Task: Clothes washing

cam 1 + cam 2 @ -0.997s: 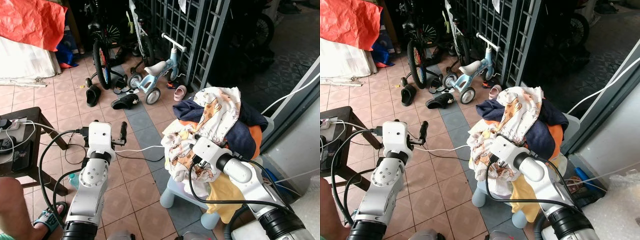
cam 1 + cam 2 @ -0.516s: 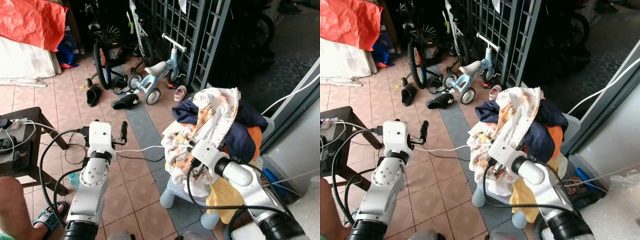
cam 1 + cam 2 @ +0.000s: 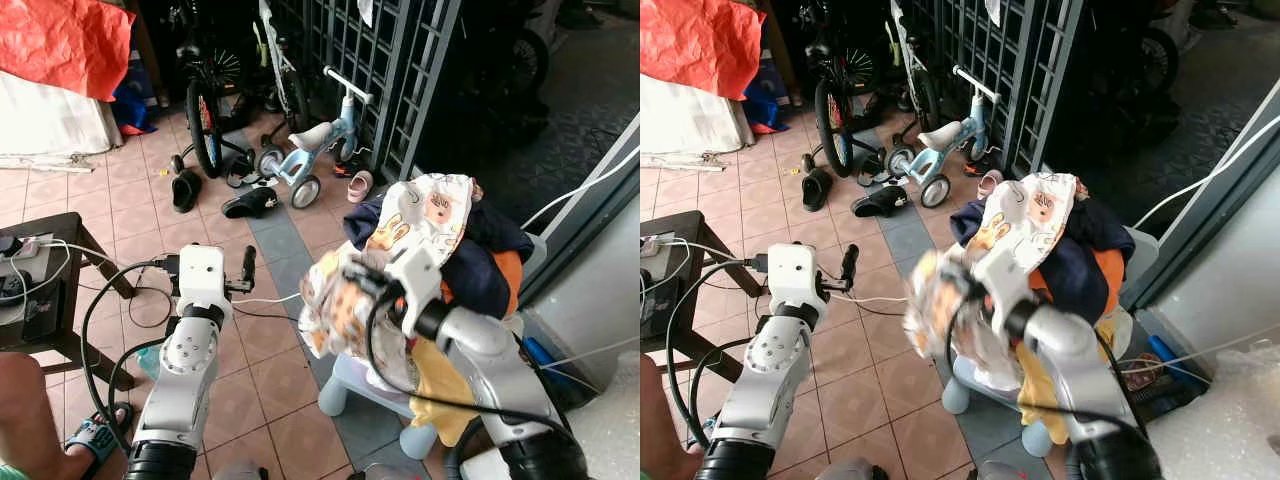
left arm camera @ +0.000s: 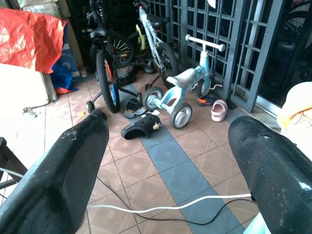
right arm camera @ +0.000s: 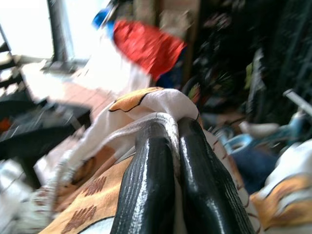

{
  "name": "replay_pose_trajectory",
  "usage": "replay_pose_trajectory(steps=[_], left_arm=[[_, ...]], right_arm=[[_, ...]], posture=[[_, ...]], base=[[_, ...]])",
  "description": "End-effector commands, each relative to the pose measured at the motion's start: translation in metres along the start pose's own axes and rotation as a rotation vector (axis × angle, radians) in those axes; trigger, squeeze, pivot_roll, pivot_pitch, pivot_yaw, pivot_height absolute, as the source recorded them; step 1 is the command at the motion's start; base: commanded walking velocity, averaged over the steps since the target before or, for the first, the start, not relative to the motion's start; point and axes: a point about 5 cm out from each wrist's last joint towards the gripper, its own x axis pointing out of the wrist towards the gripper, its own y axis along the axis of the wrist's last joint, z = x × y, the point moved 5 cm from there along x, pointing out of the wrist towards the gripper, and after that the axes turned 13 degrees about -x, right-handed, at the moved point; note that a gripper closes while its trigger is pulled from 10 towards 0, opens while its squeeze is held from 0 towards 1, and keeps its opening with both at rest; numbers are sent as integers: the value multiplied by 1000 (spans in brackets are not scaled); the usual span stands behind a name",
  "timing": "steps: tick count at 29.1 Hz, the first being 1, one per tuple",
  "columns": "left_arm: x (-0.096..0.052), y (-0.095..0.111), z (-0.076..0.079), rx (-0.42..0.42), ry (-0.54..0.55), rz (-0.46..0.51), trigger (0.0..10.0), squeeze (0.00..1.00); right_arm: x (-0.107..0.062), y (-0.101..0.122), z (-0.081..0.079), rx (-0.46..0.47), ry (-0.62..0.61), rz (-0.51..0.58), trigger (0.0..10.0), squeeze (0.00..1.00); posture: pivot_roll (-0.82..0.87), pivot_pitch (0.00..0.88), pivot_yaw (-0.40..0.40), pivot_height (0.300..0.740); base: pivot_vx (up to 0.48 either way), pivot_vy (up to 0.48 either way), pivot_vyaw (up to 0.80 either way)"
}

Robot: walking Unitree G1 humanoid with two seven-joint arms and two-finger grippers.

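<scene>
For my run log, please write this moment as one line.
phase: pulling garment | right gripper: shut on printed cloth | left gripper: open, idle over floor | clothes pile: on stool

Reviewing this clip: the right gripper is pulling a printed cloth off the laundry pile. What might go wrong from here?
1. The right gripper pinches only a fold of the printed cloth, so it may slip free.
2. The cloth looks draped over the clothes pile on the small stool; pulling might drag the navy and orange pieces onto the floor.
3. The white cable lies on the tiles nearby, where hanging fabric might snag.
</scene>
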Motion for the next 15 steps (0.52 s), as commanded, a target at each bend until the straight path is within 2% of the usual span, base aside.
replay_pose_trajectory(steps=[1, 2, 3, 4, 7, 10, 11, 12, 13, 14, 15], left_arm=[[1, 3, -1, 21, -4, 5, 10000, 0], [1, 3, -1, 21, -4, 5, 10000, 0], [1, 3, -1, 32, -4, 8, 10000, 0], [0, 4, -1, 37, -6, 11, 10000, 0], [0, 4, -2, 50, 15, 7, 10000, 0], [-3, 14, 3, 48, 3, 39, 10000, 0], [-3, 15, 4, 51, -1, 39, 10000, 0], [-3, 15, 5, 53, -4, 40, 10000, 0], [-2, 15, 6, 52, -6, 40, 10000, 0], [-2, 14, 7, 52, -7, 40, 10000, 0], [1, 14, 7, 49, -4, 36, 10000, 0]], right_arm=[[-1, 16, 31, -6, -171, 42, 0, 0], [-1, 16, 31, -6, -171, 42, 0, 0], [-2, 17, 49, -27, -288, 35, 0, 0], [-4, 16, 56, -45, -333, 26, 0, 0], [-9, 13, 63, -93, -391, -1, 0, 0], [-20, 0, 69, -85, -482, -59, 0, 0], [-21, -3, 68, -83, -486, -72, 4157, 0], [-21, -4, 67, -92, -488, -78, 9451, 0], [-22, -5, 66, -103, -488, -84, 10000, 0], [-22, -6, 66, -111, -492, -86, 10000, 0], [-23, -11, 68, -70, -518, -103, 10000, 0]], posture=[[-27, 0, 9, 740], [-27, 0, 9, 740], [-25, 0, 8, 740], [-25, 0, 8, 740], [-25, 0, 8, 740], [-26, 0, 6, 740], [-29, 0, 14, 740], [-29, 0, 14, 740], [-29, 0, 16, 740], [-29, 0, 16, 740], [-32, 0, 19, 740]], base=[[0, 0, 0], [0, 0, 0], [0, 0, 0], [0, 0, 0], [0, 0, 0], [0, 0, 0], [0, 0, 0], [0, 0, 0], [0, 0, 0], [0, 0, 0], [0, 0, 0]])
